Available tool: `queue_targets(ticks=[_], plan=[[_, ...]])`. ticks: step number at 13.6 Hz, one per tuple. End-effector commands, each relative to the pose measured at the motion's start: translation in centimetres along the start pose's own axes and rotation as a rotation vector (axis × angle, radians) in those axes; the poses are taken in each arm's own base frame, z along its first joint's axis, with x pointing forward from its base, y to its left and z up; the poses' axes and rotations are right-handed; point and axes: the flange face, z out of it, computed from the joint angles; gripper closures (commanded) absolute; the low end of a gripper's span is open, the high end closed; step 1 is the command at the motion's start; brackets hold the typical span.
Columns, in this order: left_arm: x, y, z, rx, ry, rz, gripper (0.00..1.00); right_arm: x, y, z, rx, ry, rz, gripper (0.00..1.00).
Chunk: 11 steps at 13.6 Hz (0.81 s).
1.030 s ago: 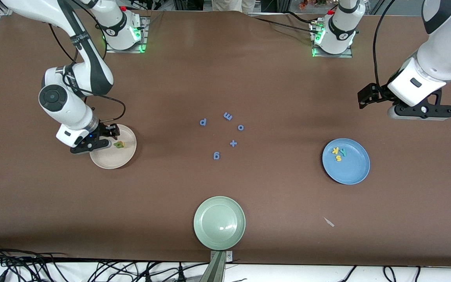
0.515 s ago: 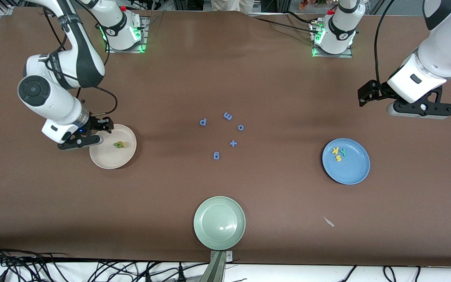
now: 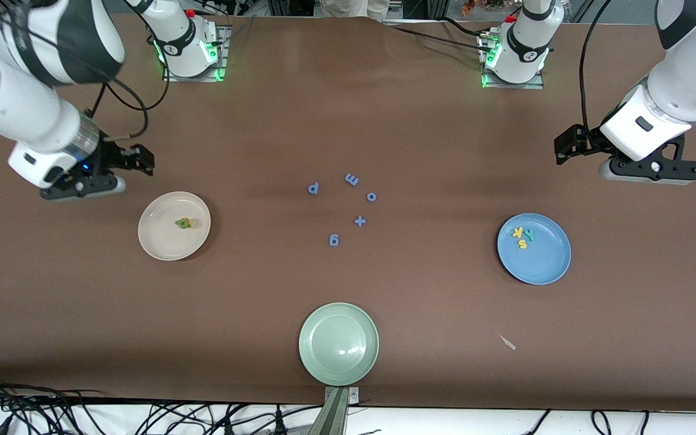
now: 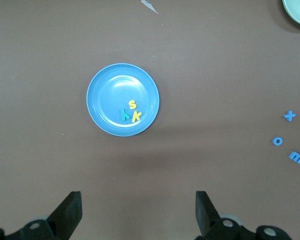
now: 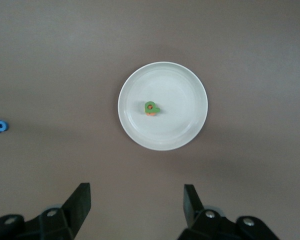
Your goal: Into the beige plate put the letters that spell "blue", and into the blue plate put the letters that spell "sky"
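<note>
The beige plate [image 3: 164,244] [image 5: 180,125] lies toward the right arm's end of the table. A small pile of foam letters [image 3: 184,223] [image 5: 151,107] sits in it, green on top of orange with some yellow showing. Toward the left arm's end, the blue plate [image 3: 546,261] [image 4: 112,95] holds the yellow "s", the yellow "k" and the teal "y" [image 3: 523,237] [image 4: 130,113]. My right gripper [image 3: 82,183] [image 5: 137,197] hangs open and empty over bare table beside the beige plate. The left gripper [image 3: 650,171] [image 4: 138,205] waits open and empty over bare table, apart from the blue plate.
Several all-blue letters [image 3: 348,208] lie scattered at the table's middle. A pale green plate [image 3: 338,344] sits close to the front edge. A small white scrap [image 3: 507,342] lies on the cloth between the pale green and blue plates.
My right gripper has lifted off the beige plate and drawn back toward its own end of the table, its jaws spreading wider. The letters stay in the plate. The left arm has barely moved.
</note>
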Motion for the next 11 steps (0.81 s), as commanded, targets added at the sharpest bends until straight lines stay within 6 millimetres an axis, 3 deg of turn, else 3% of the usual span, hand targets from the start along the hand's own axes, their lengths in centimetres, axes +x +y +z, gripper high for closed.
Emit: queue_targets(ticks=[1, 4, 8, 11], plan=[[-0.4, -0.3, -0.4, 0.013, -0.016, 0.018, 0.00, -0.9, 0.8, -5.7, 0.022, 0.022, -0.010, 0.00], [-0.5, -0.3, -0.3, 0.015, -0.019, 0.019, 0.00, -1.7, 1.0, -9.9, 0.013, 0.017, -0.007, 0.00], [-0.4, -0.4, -0.2, 0.015, -0.020, 0.013, 0.00, -2.8, 2.0, -11.9, 0.023, 0.032, 0.016, 0.00], [-0.3, -0.5, 0.0, 0.015, -0.025, 0.012, 0.00, -3.1, 2.0, -12.0, 0.035, 0.019, 0.020, 0.00]])
